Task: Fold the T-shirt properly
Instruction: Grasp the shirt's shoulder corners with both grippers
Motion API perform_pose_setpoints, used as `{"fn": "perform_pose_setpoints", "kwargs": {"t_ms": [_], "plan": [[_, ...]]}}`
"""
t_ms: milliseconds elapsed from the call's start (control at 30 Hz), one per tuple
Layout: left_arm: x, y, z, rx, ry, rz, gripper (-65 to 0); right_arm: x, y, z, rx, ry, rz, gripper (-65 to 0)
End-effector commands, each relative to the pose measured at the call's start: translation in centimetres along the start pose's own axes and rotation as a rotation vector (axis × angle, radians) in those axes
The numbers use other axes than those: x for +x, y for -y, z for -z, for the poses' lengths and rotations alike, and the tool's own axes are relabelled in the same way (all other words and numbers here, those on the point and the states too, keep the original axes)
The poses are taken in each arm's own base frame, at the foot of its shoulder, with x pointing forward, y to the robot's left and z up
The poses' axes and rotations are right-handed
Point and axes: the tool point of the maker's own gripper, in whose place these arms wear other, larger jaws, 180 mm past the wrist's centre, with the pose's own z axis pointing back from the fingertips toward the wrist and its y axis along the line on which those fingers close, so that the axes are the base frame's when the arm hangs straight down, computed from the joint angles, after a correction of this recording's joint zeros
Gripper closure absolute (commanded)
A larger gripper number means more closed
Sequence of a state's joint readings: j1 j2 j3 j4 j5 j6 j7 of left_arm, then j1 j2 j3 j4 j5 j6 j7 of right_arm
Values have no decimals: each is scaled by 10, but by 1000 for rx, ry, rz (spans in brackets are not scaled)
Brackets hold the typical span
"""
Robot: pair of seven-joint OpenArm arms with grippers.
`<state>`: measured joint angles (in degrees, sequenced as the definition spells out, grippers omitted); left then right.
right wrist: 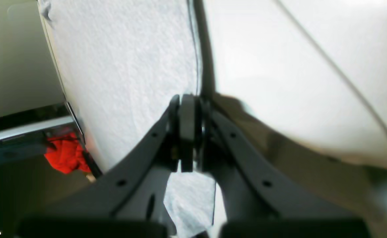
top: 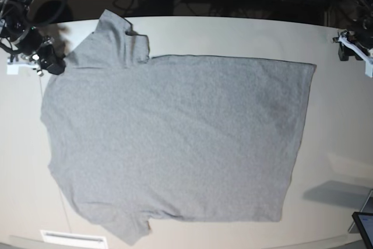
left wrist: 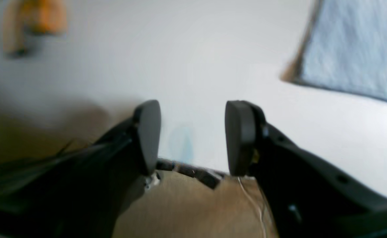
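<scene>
T-shirt (top: pixel 175 138) spread flat on surface (top: pixel 338 121); right hand (right wrist: pixel 188 132) clenched at ten o'clock, left hand (left wrist: pixel 193 138) released at two o'clock.

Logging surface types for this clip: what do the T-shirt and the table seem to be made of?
T-shirt: looks like soft knit fabric, likely cotton jersey, heather grey and matte; the right wrist view shows a fuzzy, speckled weave, and it lies limp with faint creases. Table: a smooth, pale off-white hard top, possibly laminate, with slight sheen; the exact material is unclear.
</scene>
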<state>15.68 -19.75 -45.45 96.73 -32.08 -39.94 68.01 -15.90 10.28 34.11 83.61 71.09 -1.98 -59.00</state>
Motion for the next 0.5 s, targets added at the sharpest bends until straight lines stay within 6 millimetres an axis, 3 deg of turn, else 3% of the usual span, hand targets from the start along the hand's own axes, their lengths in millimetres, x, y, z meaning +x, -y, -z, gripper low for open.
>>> {"fn": "perform_pose_setpoints", "kwargs": {"t_ms": [0, 100, 300, 367, 467], "plan": [[10, 2, 3, -26, 22, 34, -306, -9, -4, 6, 33, -21, 25, -1], [13, 27, 12, -103, 46, 94, -304, -9, -5, 6, 34, -21, 25, -1], [52, 79, -22, -352, 248, 137, -312, -8, -6, 6, 35, -19, 22, -1], [61, 88, -30, -448, 287, 85, -359, -7, -8, 7, 40, -20, 19, -1], [61, 85, -35, -494, 294, 31, -390, -10, -10, 8, 44, -44, 17, -1]]}}
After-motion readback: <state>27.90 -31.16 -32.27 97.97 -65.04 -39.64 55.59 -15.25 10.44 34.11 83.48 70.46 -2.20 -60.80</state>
